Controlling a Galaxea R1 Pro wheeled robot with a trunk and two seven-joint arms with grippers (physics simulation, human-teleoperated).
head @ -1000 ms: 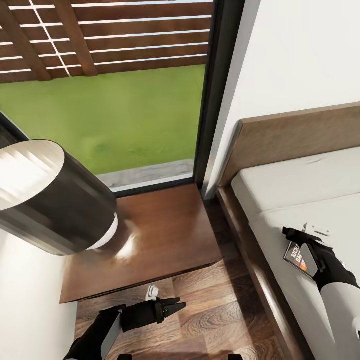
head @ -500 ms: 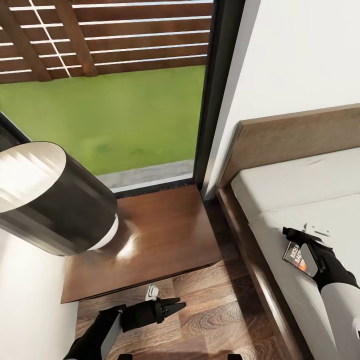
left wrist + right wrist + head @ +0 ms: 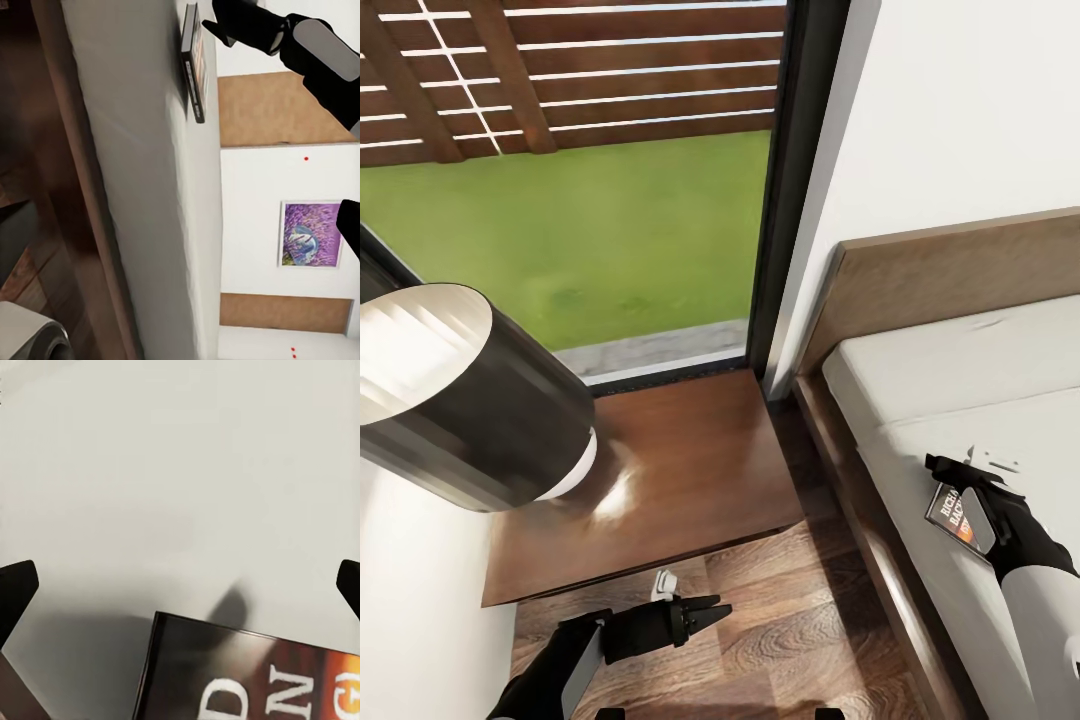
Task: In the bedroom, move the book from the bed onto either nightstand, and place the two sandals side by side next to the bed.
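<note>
Head view: the right gripper hangs low over the pale mattress of the bed, directly above the book, which lies flat near the mattress edge that faces the nightstand. Right wrist view: the book sits under and between the two dark fingers, whose tips stand far apart at opposite borders of the frame, so the fingers are spread wide and hold nothing; whether they touch the cover cannot be told. Left wrist view: the book shows edge-on as a thin slab resting on the mattress, with the right gripper just above it. In the head view the long axis of the book runs obliquely across the mattress, roughly in line with the right forearm, and the fingers are spread along its longer span. The left gripper points over the wood-plank floor in front of the nightstand, well apart from the book, its fingers spread wide apart and empty. The right arm is therefore much the nearer, and the coming move is judged to be a short descent and closure on the book, followed by a carry across the gap to the glossy nightstand top beside the lamp.
</note>
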